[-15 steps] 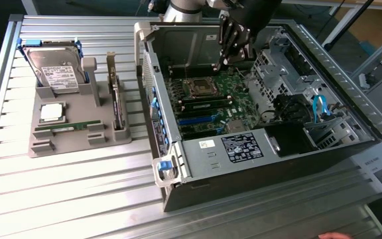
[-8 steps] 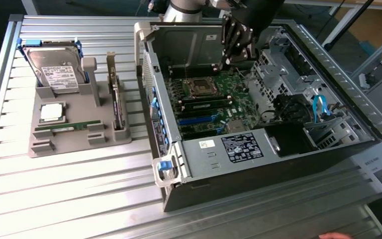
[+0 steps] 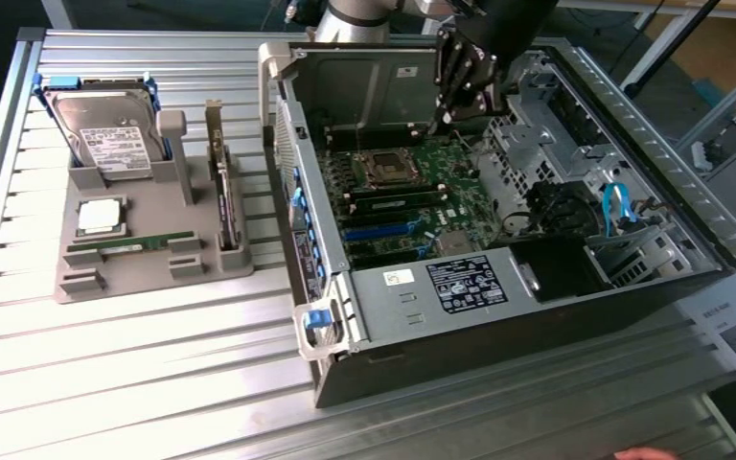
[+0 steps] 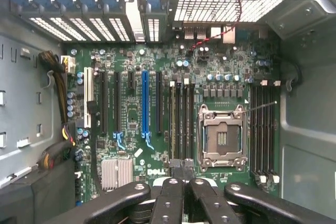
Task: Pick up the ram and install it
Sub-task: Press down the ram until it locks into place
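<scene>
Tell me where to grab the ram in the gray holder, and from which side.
Grip the ram near mid-length, pinching across its thin faces, and come straight down from above. It sits as a long narrow strip in a slot of the gray holder. Holder blocks stand at its ends and the processor chip lies close beside it, so the upper long edge looks like the only free part.

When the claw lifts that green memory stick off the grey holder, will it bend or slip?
The memory stick looks like a thin rigid board, so probably stiff and light. Its narrow edges may slip or tilt in a loose grip.
</scene>
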Motion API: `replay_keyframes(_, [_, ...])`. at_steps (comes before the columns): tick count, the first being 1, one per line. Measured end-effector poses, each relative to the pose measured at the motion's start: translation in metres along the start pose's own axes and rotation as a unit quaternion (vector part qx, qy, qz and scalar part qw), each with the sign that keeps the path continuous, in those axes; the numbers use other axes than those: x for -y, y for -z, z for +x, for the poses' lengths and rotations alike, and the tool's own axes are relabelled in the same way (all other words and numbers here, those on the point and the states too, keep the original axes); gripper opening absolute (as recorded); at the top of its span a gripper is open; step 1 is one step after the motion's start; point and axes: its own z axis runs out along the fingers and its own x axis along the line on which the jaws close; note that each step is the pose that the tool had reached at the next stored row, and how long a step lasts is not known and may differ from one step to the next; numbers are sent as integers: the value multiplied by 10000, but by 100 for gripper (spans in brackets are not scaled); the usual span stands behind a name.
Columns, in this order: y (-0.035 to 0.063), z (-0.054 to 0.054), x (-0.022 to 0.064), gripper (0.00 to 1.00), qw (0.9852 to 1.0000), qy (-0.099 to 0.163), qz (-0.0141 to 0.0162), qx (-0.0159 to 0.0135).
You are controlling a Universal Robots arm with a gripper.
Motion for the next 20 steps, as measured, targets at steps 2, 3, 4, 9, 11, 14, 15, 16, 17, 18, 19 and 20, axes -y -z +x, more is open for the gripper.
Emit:
replay_keyframes(2, [1, 0, 15, 10, 10000, 0, 0, 0])
replay_keyframes(3, [1, 0, 18, 10, 10000, 0, 0, 0])
replay_keyframes(4, [1, 0, 18, 10, 10000, 0, 0, 1])
replay_keyframes(9, [1, 0, 19, 10, 10000, 10, 5, 0])
replay_keyframes(11, [1, 0, 19, 10, 10000, 16, 11, 0])
replay_keyframes(14, [1, 0, 19, 10, 10000, 20, 16, -1])
replay_keyframes(15, [1, 0, 19, 10, 10000, 20, 16, -1])
replay_keyframes(16, [1, 0, 19, 10, 10000, 20, 16, -1])
replay_keyframes(17, [1, 0, 19, 10, 10000, 20, 16, -1])
replay_keyframes(18, [1, 0, 19, 10, 10000, 20, 16, -1])
replay_keyframes(19, [1, 0, 19, 10, 10000, 20, 16, 0])
replay_keyframes(20, [1, 0, 19, 10, 10000, 20, 16, -1])
